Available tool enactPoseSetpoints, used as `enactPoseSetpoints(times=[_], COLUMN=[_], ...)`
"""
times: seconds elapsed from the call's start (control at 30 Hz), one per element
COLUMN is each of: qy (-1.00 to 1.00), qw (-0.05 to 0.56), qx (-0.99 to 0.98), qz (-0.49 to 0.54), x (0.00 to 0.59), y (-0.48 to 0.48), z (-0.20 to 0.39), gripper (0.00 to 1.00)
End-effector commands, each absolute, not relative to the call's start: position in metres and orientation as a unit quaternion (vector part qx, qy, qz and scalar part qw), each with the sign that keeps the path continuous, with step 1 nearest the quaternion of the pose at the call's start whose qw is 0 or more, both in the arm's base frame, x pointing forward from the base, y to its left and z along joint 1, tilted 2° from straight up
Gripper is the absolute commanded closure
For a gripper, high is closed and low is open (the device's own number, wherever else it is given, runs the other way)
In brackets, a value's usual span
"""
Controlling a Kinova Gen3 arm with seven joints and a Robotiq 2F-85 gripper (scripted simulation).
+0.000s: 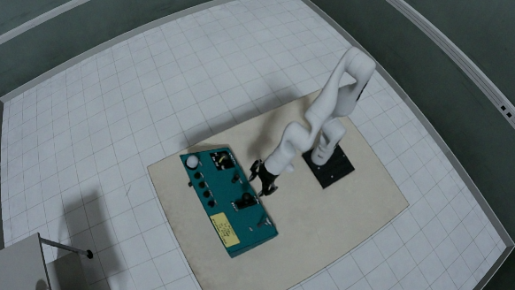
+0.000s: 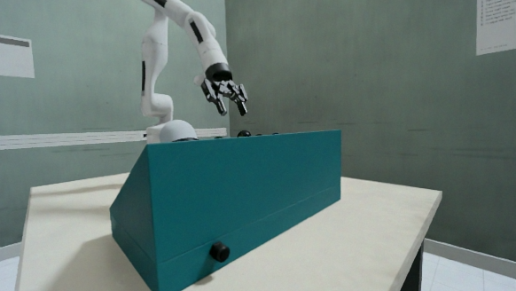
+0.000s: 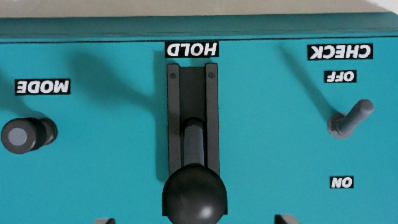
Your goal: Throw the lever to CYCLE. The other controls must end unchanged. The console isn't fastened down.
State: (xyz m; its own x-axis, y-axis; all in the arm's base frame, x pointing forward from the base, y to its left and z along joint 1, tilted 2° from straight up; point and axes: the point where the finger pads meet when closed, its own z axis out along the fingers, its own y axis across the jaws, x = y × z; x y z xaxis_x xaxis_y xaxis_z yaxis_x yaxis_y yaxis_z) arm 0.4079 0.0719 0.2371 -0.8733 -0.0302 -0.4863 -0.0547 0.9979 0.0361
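The teal console [image 1: 221, 208] [image 2: 244, 177] [image 3: 110, 165] stands on the beige table [image 1: 336, 212] [image 2: 377, 231]. Its black lever [image 1: 244, 201] [image 3: 195, 192] sits in a dark slot [image 3: 173, 115]. In the wrist view its round knob is at the slot end away from the HOLD label [image 3: 191, 49]; the label at the knob's end is out of frame. My gripper [image 1: 262, 180] [image 2: 232, 111] is open and empty. It hangs above the console's right edge, over the lever and clear of it. Only its fingertips show at the bottom edge of the wrist view.
A grey CHECK toggle [image 3: 350, 120] leans toward OFF. A MODE knob [image 3: 22, 135], a white dome button [image 1: 192, 161] [image 2: 177, 130], a dial [image 1: 223, 160], a row of black buttons [image 1: 204, 186] and a yellow label [image 1: 224, 229] are on the console. A black knob [image 2: 219, 251] is on its back wall.
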Motion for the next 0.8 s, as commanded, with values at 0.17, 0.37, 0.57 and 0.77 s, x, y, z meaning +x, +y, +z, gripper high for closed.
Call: enactPoseSetpoints(times=[0.17, 0.37, 0.57, 0.77], qy=[0.967, 0.967, 0.967, 0.967], qw=[0.252, 0.252, 0.252, 0.252], qx=[-0.022, -0.022, -0.022, -0.022], qz=[0.025, 0.025, 0.025, 0.025], x=[0.4056, 0.4050, 0.4047, 0.4047], y=[0.0717, 0.0716, 0.0716, 0.0716], z=[0.2429, 0.2440, 0.2444, 0.2444], gripper=[0.23, 0.23, 0.23, 0.00])
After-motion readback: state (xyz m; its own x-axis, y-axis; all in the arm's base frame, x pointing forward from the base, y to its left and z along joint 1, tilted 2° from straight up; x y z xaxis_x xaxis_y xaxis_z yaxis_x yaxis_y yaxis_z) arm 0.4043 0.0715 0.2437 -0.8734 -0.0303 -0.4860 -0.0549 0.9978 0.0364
